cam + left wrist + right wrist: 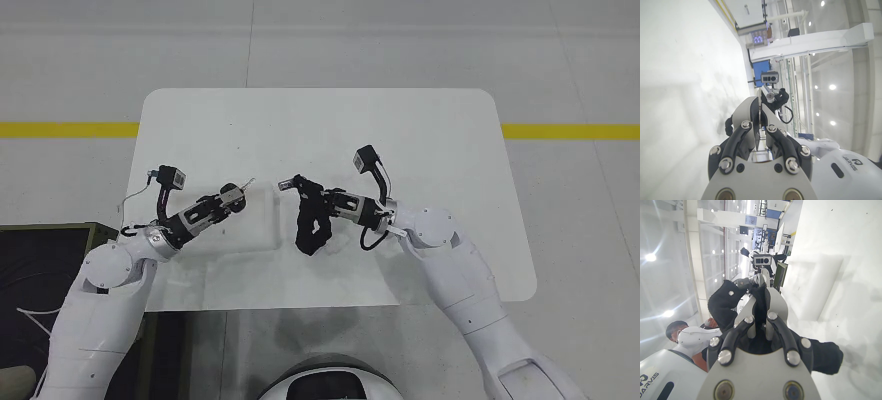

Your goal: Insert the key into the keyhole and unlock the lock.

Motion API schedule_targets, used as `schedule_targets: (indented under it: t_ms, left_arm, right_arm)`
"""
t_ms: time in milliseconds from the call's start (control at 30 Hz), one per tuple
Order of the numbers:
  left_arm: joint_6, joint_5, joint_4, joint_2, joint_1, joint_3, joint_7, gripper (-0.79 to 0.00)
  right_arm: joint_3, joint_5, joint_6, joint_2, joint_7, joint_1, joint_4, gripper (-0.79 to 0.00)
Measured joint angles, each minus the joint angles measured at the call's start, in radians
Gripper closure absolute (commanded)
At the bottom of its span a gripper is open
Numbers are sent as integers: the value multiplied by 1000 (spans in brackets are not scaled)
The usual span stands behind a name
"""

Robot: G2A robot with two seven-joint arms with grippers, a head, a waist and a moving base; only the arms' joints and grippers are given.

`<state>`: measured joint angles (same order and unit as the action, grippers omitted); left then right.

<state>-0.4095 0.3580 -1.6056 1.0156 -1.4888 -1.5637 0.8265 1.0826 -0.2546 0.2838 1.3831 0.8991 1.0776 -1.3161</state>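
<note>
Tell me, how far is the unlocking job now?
Done: the left gripper is shut on the key, the right gripper on the black-sleeved lock. In hand: the key points at the keyhole, with a gap between them. Left: inserting and turning it.

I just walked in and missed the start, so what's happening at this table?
The left gripper is shut on the key, held over the white table and aimed at the lock. The right gripper is shut on the lock, which is wrapped in black fabric, with its silver cylinder turned toward the key. The top view shows a gap between key and cylinder, so the key is not yet inserted.
</note>
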Motion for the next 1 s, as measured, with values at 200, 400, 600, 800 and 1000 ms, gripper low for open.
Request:
schedule_targets:
  t_ms: [200,400,600,800,1000]
  left_arm:
    - [-20,-52,4,3,-11,2,-52,0]
    - [-4,-109,-8,5,5,-63,-169,0]
    - [-140,-644,-66,28,7,-116,-765,0]
    - [-58,-1329,-102,66,-55,-14,-1467,0]
    - [55,-1624,-43,77,-52,27,-1802,0]
  right_arm:
    - [7,8,-3,-1,-13,-1,-2,0]
    - [20,31,-32,-7,-42,61,-83,0]
    - [29,24,-53,-8,-44,82,-121,0]
    - [27,4,-69,-7,-45,78,-128,0]
    - [29,11,-65,-7,-53,75,-129,0]
